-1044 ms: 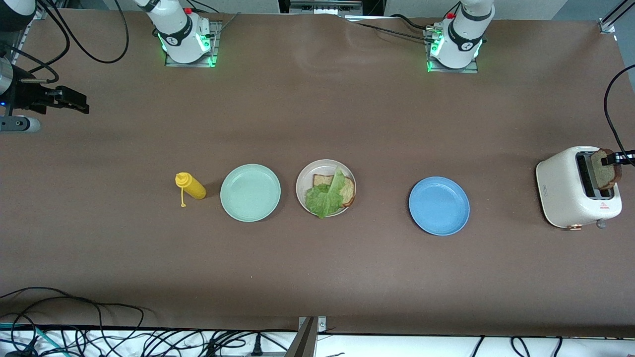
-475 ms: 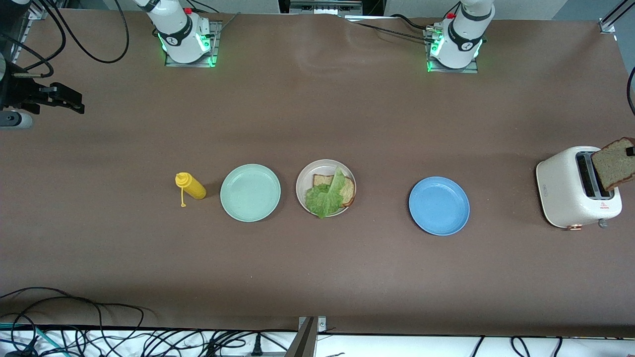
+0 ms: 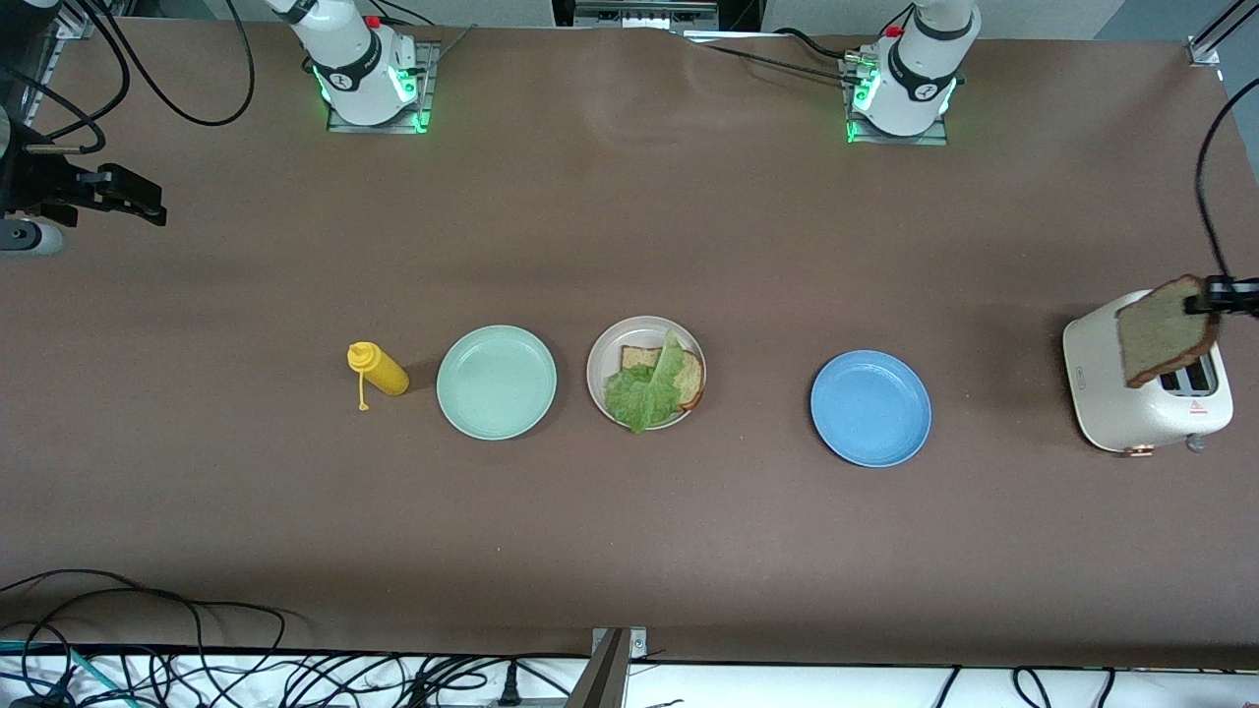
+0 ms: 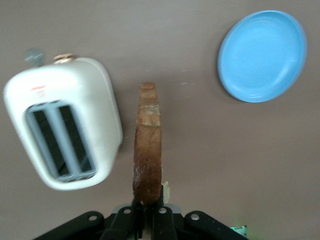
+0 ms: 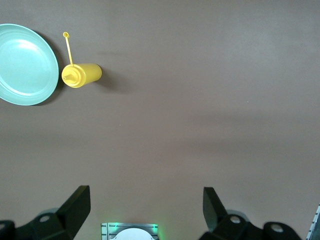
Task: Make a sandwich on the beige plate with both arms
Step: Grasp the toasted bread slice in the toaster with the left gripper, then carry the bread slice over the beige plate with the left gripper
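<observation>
**Top slice aloft, long carry ahead**

Nearest the front camera: round glossy blue plate (image 3: 870, 408), then round pale beige plate (image 3: 645, 372) bearing a brown wholegrain toast slice (image 3: 689, 379) under a ruffled green lettuce leaf (image 3: 644, 386).

Toward the left arm's end, over the cream two-slot toaster (image 3: 1146, 383): second brown toast slice (image 3: 1166, 329), pinched by one crust edge in the left gripper (image 3: 1212, 295), hanging slightly tilted.

Likely risks: slipping from so narrow a pinch; landing askew and dragging the lettuce off.

Farther up: right gripper (image 3: 133, 197) spread wide, waiting.
</observation>
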`<state>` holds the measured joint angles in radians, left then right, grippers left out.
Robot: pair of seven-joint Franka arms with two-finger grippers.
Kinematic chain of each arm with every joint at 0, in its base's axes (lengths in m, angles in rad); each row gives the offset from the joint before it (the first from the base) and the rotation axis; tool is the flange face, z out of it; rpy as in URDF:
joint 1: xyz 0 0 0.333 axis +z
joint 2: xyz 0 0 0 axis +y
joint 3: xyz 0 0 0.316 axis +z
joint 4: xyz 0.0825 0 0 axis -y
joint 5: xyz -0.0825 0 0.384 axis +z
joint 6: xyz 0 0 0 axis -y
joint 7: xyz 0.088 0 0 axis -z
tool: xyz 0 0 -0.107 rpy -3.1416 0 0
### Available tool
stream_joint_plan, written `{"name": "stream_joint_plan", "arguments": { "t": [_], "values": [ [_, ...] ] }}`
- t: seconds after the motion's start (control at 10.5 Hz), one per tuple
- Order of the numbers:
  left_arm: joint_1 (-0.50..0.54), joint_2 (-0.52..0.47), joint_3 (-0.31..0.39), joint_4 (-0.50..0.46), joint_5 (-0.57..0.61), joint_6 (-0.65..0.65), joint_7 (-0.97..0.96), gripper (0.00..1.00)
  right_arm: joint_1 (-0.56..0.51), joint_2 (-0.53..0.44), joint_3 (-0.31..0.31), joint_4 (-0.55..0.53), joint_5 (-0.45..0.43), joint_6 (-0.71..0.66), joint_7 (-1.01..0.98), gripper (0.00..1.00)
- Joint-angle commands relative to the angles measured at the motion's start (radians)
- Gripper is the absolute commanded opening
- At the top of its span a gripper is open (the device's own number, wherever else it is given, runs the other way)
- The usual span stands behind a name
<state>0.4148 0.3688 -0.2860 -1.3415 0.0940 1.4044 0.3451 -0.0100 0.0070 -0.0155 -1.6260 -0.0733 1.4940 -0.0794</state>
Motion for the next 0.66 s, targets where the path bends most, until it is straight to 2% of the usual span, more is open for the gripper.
{"name": "stream_joint_plan", "arguments": {
  "t": [0.0, 0.28, 0.38, 0.57],
  "values": [
    [-0.022, 0.013, -0.103, 0.004, -0.052, -0.074, -0.015, 0.0, -0.013, 0.013, 0.006, 0.009, -0.006, 0.008, 0.001, 1.0],
    [-0.144, 0.109, -0.108, -0.002, -0.296, -0.081, -0.043, 0.0, -0.007, 0.028, 0.008, 0.009, -0.005, 0.025, 0.003, 1.0],
    [-0.19, 0.163, -0.107, 0.004, -0.377, -0.078, -0.114, 0.0, -0.01, 0.033, 0.006, 0.009, -0.002, 0.023, 0.003, 1.0],
    [-0.273, 0.254, -0.107, 0.013, -0.558, -0.02, -0.179, 0.0, -0.013, 0.034, 0.005, 0.008, -0.002, 0.019, 0.003, 1.0]
  ]
}}
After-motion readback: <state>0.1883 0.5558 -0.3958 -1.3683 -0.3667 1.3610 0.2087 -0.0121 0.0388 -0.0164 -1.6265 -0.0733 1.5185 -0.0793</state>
